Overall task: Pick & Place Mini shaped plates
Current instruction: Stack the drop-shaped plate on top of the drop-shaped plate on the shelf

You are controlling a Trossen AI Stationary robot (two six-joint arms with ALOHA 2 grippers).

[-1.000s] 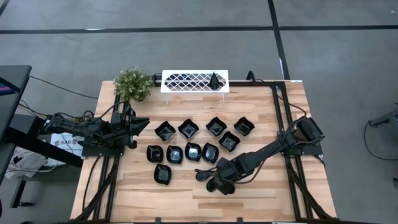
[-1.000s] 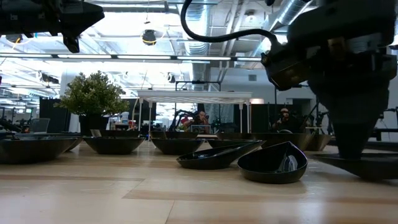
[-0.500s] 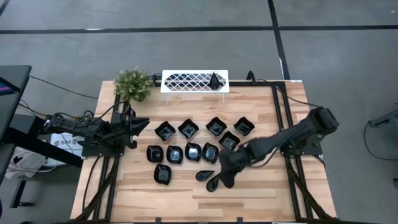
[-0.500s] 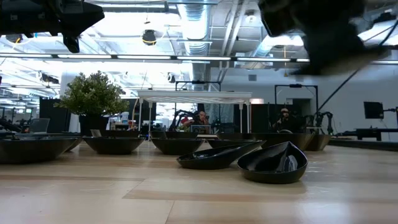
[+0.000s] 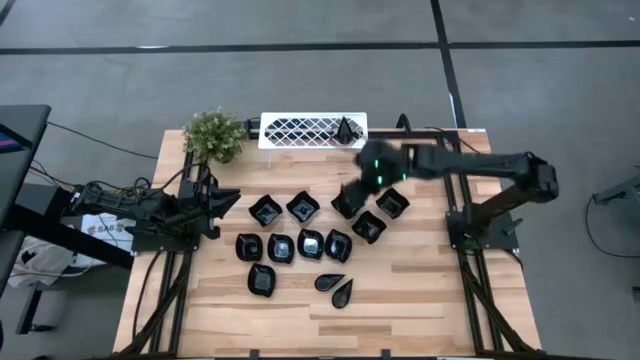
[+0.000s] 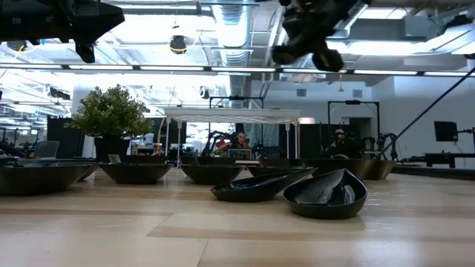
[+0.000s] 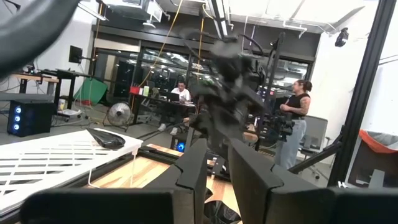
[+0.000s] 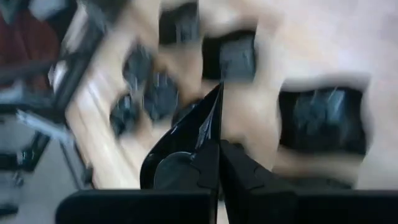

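Observation:
Several glossy black mini plates (image 5: 310, 243) lie on the wooden table in two rows, with two teardrop ones (image 5: 336, 288) nearer the near edge. One more plate (image 5: 345, 130) stands in the white lattice rack (image 5: 300, 131). My right gripper (image 5: 355, 188) is blurred above the far row of plates and is shut on a black plate (image 8: 186, 146). In the low view it shows high up (image 6: 308, 33). My left gripper (image 5: 232, 198) waits at the table's left edge, with a narrow gap between its fingers (image 7: 193, 168). My right gripper pinches a black plate between its two fingers by its rim (image 8: 202, 155). The plate shows its hollow face at a slant, its pointed end (image 8: 217, 93) reaching out beyond the fingertips. It is lifted clear, high above the plates on the table.
A small green plant (image 5: 214, 135) stands at the far left corner beside the rack. Black frame rails (image 5: 447, 190) run along the table's right side. Bare wood lies along the near edge (image 5: 400, 310). People sit and stand in the room beyond the table (image 7: 297, 124).
My right gripper has risen from the near-edge teardrop plates with one plate in its fingers. It has swung up and toward the far edge, toward the rack. Two teardrop plates have stayed on the table.

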